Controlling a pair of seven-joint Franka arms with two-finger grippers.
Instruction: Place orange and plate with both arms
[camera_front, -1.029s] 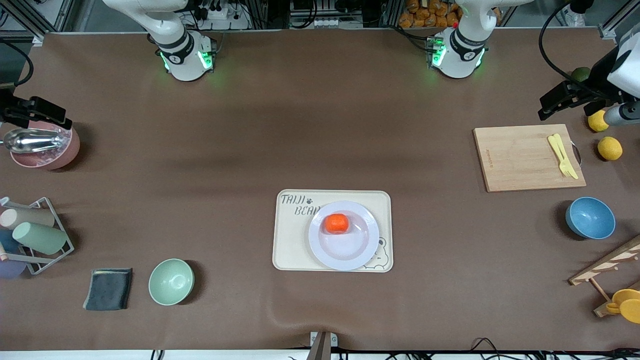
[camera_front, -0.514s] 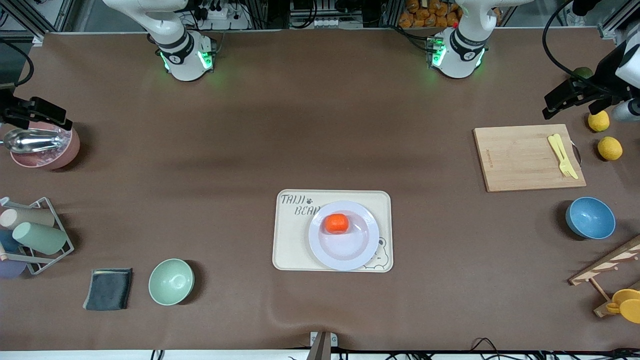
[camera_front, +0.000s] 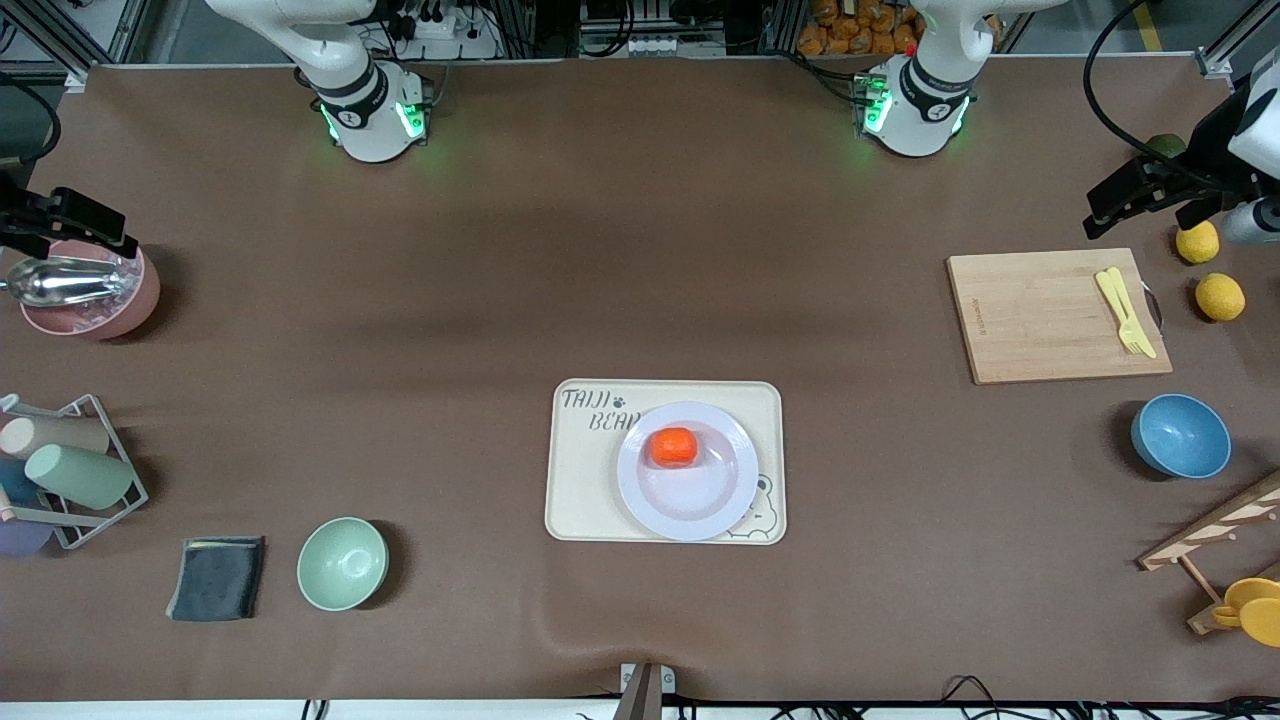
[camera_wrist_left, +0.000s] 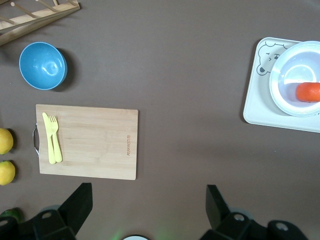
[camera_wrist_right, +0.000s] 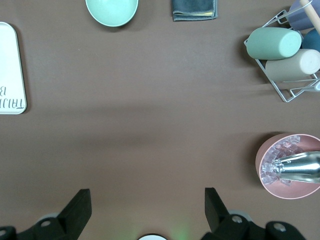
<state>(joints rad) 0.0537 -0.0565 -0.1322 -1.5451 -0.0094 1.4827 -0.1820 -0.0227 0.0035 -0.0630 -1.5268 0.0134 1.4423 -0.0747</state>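
Robot lab: table-mounted arms, aluminium framing

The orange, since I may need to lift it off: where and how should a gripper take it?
Probably from straight above, fingers closing across the middle of the orange. It is small and round, sits free in the plate, whose shallow rim would hinder a low sideways approach.

The front camera sits high across the table (camera_front: 640, 250), facing both arm bases and looking steeply down on the whole surface. The left wrist camera looks straight down from well up, past its own spread fingers (camera_wrist_left: 80, 202) to the cutting board (camera_wrist_left: 87, 142) just ahead of them. The right wrist camera does likewise past its fingers (camera_wrist_right: 80, 205), with the pink bowl (camera_wrist_right: 290, 167) to one side. Both wrist views catch the cream tray (camera_wrist_left: 257, 107), which lies mid-table in the front view.
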